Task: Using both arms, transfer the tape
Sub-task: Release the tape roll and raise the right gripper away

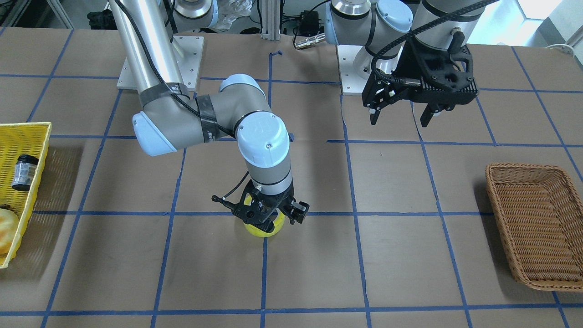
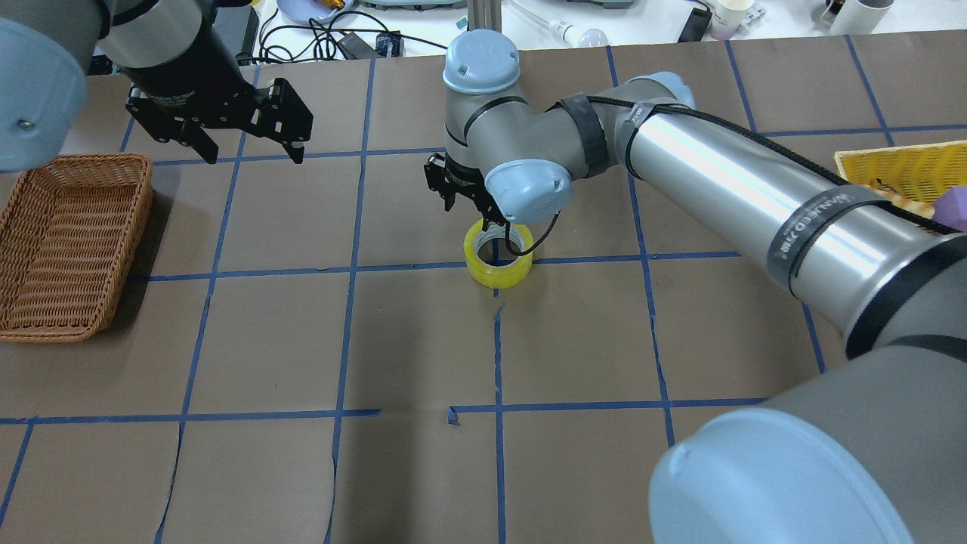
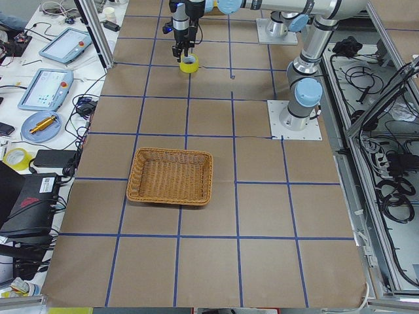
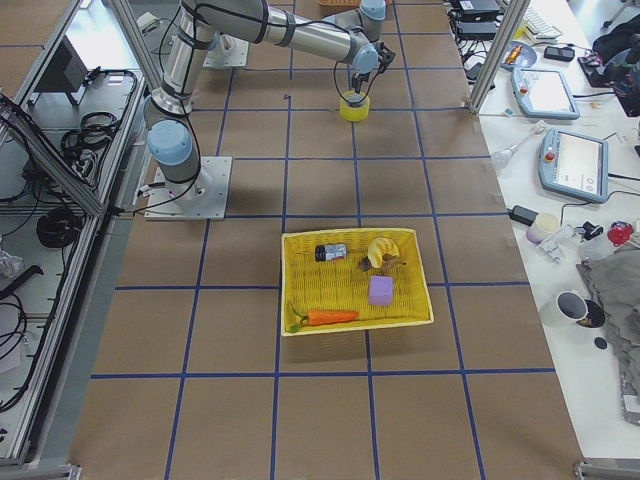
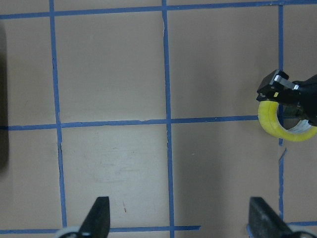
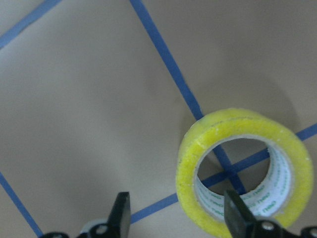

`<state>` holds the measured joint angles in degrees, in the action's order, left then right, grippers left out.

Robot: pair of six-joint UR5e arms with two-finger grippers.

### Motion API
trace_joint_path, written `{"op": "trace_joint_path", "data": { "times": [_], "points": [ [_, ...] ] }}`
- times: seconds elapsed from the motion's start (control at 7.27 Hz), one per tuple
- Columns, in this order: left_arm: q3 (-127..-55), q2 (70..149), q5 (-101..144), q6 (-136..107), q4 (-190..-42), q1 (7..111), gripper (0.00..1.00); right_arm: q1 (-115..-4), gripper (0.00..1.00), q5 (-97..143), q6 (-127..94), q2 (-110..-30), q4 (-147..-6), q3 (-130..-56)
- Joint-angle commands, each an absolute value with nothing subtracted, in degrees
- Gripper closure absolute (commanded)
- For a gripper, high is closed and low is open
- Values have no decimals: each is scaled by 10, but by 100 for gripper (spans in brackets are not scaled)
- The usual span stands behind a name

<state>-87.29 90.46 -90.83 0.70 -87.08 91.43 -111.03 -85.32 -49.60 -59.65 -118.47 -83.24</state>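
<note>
Jaws of the right gripper stand open above the tape, seemingly resting on the worktop well apart from the basket. Nearer the basket, the left gripper gapes empty. The right gripper has set the tape down; pickup by the left is not yet done.

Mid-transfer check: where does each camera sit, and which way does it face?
Front-facing: across the table, facing the robot; left gripper, right gripper visible.
Overhead: behind the shoulders, looking forward-down; left arm, right arm.
Exterior left: table's left end; both arms.
Exterior right: table's right end; right arm.
Left wrist: looking down past own fingers.
Right wrist: down onto the tape.
Shared: all six show the tape.
</note>
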Motion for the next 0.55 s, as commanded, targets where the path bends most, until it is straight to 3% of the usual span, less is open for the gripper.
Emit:
{"op": "trace_joint_path", "data": {
  "times": [0.0, 0.28, 0.41],
  "points": [
    [-874, 917, -910, -3, -870, 939, 0, -1067, 13, -913, -343, -677, -1084, -833],
    [-873, 936, -908, -21, -850, 975, 0, -969, 7, -913, -236, -762, -954, -851],
    [-876, 963, -907, -25, -819, 988, 0, -931, 0, -913, -187, -817, -893, -859]
  ]
}}
